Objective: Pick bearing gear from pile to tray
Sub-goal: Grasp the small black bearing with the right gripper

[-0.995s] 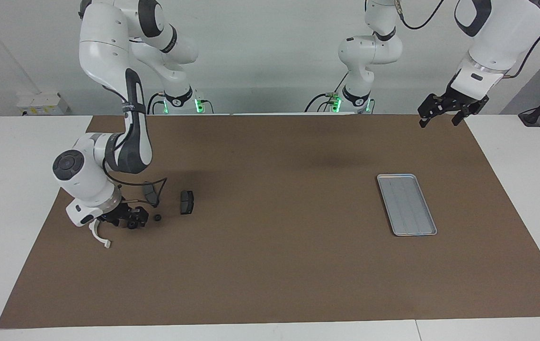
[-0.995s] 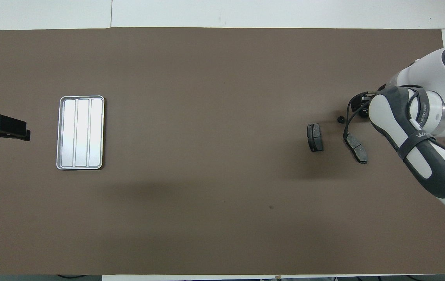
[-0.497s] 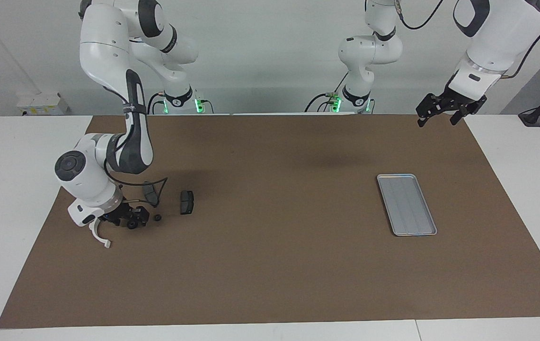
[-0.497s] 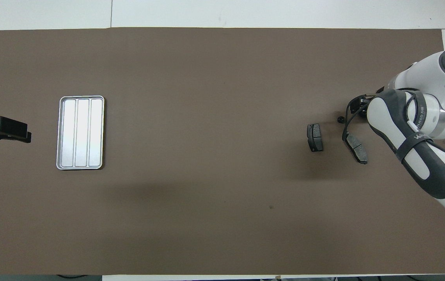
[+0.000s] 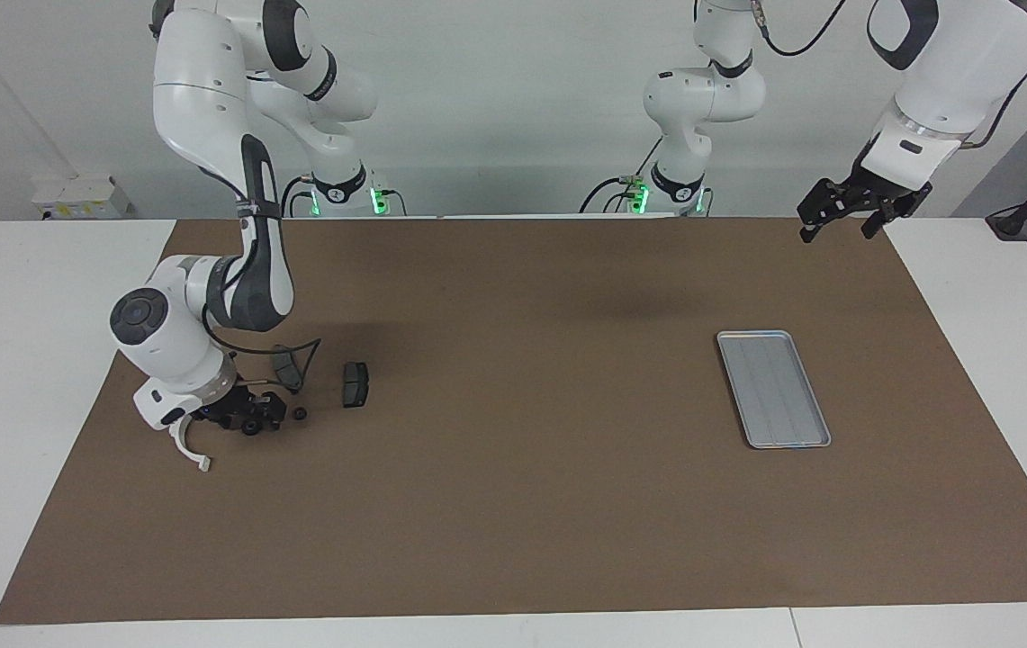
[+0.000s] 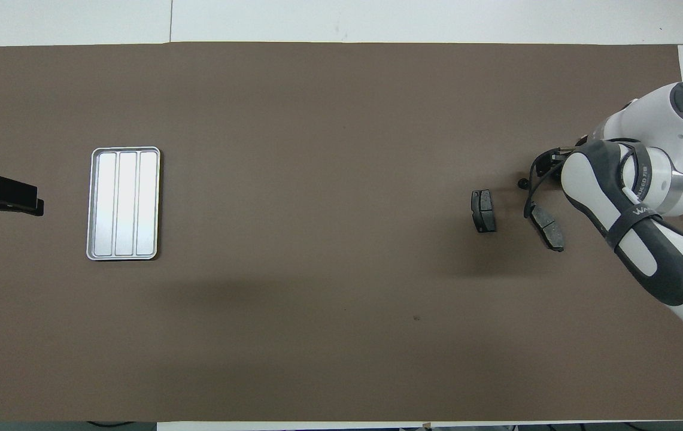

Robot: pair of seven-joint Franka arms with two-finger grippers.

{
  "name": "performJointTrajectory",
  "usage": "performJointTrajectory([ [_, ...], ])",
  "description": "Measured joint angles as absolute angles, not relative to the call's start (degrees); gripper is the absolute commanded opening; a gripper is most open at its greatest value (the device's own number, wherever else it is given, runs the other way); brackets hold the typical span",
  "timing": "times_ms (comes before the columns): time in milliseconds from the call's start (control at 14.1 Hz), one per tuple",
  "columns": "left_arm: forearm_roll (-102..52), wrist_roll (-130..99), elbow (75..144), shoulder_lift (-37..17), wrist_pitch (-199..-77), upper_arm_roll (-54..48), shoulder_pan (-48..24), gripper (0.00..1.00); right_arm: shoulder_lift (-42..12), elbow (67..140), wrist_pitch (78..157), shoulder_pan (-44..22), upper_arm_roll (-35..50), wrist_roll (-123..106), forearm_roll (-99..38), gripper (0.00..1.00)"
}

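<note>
A small black round gear (image 5: 251, 426) is being enclosed by the right gripper (image 5: 247, 416) amid the pile (image 5: 297, 396); the grip cannot be told. The ridged silver tray (image 5: 773, 388) is being left unloaded on the table (image 5: 513, 504). The left gripper (image 5: 844, 216) is being held spread.

Check both arms: glossy white rounded shells, dark grey joint bands and elongated grey inlays. Right arm: round dark grey end cap on wrist joint, silver ring below it, pale lettering on grey band, thin black cable looping beside wrist. Each gripper: black, angular. Bases: green indicator lights, black cables. Left arm: black cable along upper link.
</note>
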State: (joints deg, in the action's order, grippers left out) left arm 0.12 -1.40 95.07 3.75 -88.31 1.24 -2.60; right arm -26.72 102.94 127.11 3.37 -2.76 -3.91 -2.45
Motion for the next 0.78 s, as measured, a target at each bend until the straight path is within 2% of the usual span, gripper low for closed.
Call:
performJointTrajectory([
  [71,0.12,-1.40,95.07,3.75,-88.41,1.16,-2.62,1.00,-26.72,102.95,127.11,3.37,-2.76,-3.91,-2.45,0.43],
  [213,0.12,-1.39,95.07,3.75,-88.54,1.07,-2.63,1.00,-26.72,102.96,127.11,3.37,-2.76,-3.91,-2.45,0.29],
  [355,0.12,-1.40,95.08,3.75,-88.63,1.03,-2.66,1.00,-26.62,102.95,127.14,3.38,-2.83,-3.91,-2.45,0.00],
  [782,0.12,-1.40,95.15,3.75,-88.93,0.87,-2.70,1.00,-26.53,102.87,127.22,3.39,-2.85,-3.91,-2.45,0.00],
])
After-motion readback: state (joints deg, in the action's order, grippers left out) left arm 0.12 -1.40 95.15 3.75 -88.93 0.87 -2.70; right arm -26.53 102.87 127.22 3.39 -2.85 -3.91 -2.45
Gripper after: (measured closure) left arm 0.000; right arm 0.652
